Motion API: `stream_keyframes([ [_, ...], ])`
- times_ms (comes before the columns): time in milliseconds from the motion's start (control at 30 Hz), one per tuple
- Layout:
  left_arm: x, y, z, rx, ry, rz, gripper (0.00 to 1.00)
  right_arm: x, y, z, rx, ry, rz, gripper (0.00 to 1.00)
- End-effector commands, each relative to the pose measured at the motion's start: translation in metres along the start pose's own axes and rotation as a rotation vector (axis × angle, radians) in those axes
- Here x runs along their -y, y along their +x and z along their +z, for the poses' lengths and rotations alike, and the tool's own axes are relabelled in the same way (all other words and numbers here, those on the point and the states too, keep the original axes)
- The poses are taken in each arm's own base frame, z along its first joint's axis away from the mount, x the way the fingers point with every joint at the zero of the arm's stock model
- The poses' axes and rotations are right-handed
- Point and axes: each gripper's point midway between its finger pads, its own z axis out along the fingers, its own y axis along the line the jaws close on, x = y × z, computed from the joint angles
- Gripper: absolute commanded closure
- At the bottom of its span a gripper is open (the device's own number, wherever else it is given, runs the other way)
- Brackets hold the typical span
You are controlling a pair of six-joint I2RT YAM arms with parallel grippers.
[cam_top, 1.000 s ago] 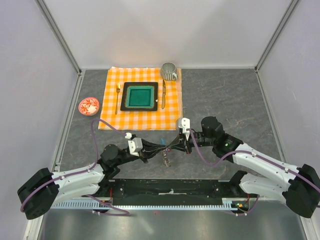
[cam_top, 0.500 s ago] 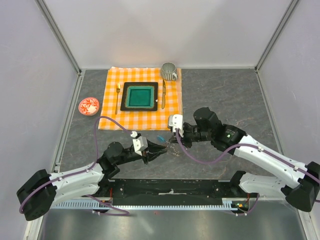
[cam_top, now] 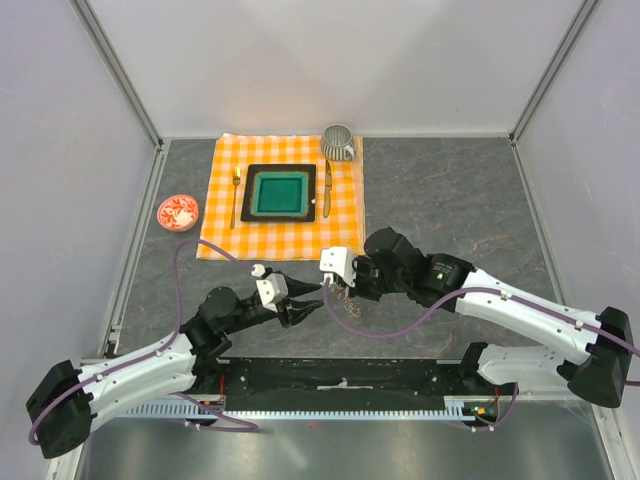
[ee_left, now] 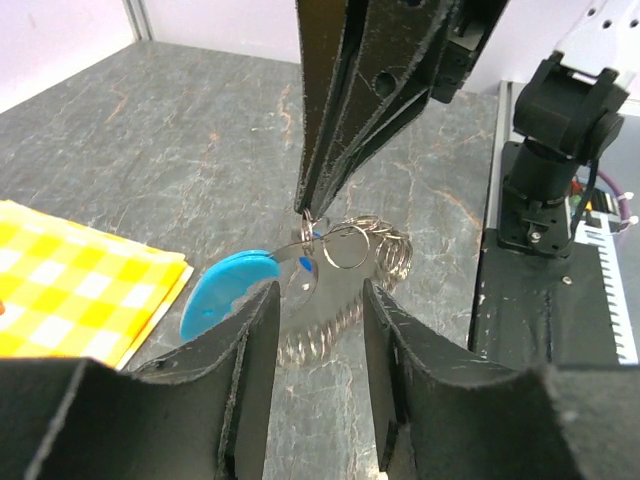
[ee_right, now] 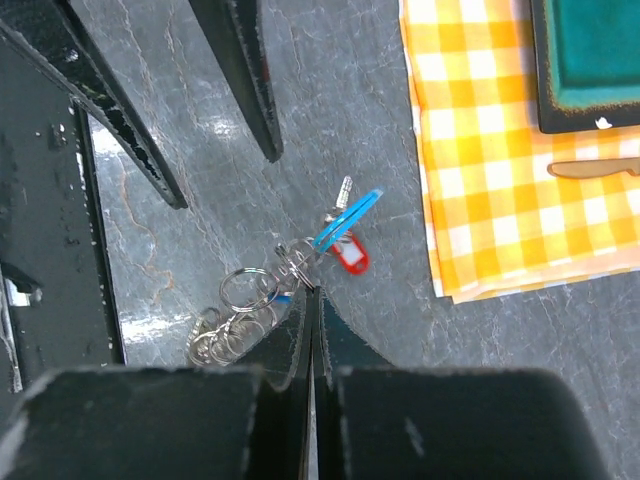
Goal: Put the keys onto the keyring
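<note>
No lettering, label or number is legible — on any surface.

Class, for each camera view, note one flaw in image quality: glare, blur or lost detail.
Top external: even light, but the keyring is too small to resolve. Left wrist: its coil looks smeared beside the sharper blue tag. Right wrist: white glare patches on the table.

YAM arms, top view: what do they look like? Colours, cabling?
Left arm and right arm match: white shell links, black joints and bases. A purple cable loops along each. White camera block at each wrist. Jaws black, long, tapered.
</note>
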Motion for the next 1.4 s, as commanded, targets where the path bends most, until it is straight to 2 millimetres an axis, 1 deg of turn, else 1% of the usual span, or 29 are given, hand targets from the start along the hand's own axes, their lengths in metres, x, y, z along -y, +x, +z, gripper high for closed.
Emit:
stream_keyframes([
  [0,-0.01,-0.005,0.003,-0.015,-0.035,0.07,0.54,0.007,-0.013,0.001,0.012,0.046,-0.063,1.0],
  [67,-0.011,-0.012,0.007,0.005,-0.034,0.085,0.54,0.005,-0.014,0.004,0.009,0.041,-0.075,1.0],
  [133,-0.011,-0.008,0.011,-0.001,-0.03,0.086,0.54,0.002,-0.014,0.006,0.005,0.04,-0.087,1.0],
  [167,-0.01,-0.014,0.014,0.025,-0.019,0.093,0.54,0.001,-0.014,0.007,0.004,0.038,-0.091,1.0],
  [200,-0.01,-0.007,0.016,0.01,-0.011,0.088,0.54,0.0,-0.014,0.008,0.002,0.038,-0.094,1.0],
  [300,-0.008,-0.012,0.022,0.039,0.01,0.092,0.55,-0.004,-0.014,0.011,-0.002,0.029,-0.1,1.0],
  [333,-0.008,-0.007,0.026,0.026,0.016,0.085,0.55,-0.005,-0.014,0.013,-0.003,0.028,-0.102,1.0],
  [400,-0.006,-0.011,0.03,0.039,0.033,0.086,0.56,-0.006,-0.014,0.014,-0.005,0.027,-0.104,1.0],
  [433,-0.005,-0.008,0.032,0.032,0.041,0.079,0.56,-0.006,-0.012,0.015,-0.011,0.029,-0.104,1.0],
  [533,-0.002,-0.013,0.035,0.049,0.062,0.078,0.58,-0.008,-0.011,0.018,-0.018,0.026,-0.107,1.0],
  [667,0.001,-0.012,0.036,0.041,0.081,0.075,0.62,-0.009,-0.008,0.022,-0.027,0.022,-0.106,1.0],
  [867,0.0,0.0,0.036,-0.011,0.084,0.065,0.7,-0.009,-0.011,0.022,-0.015,0.025,-0.11,1.0],
  [933,0.0,0.001,0.037,-0.022,0.083,0.07,0.71,-0.01,-0.011,0.022,-0.011,0.025,-0.112,1.0],
  [967,-0.001,0.005,0.037,-0.04,0.082,0.068,0.72,-0.01,-0.011,0.021,-0.01,0.026,-0.112,1.0],
  [1167,-0.003,0.013,0.035,-0.084,0.069,0.064,0.73,-0.01,-0.011,0.02,-0.01,0.032,-0.111,1.0],
  [1233,-0.004,0.013,0.035,-0.085,0.068,0.067,0.73,-0.009,-0.011,0.02,-0.008,0.033,-0.111,1.0],
  [1367,-0.005,0.015,0.035,-0.108,0.064,0.071,0.8,-0.009,-0.012,0.02,-0.006,0.034,-0.11,1.0],
])
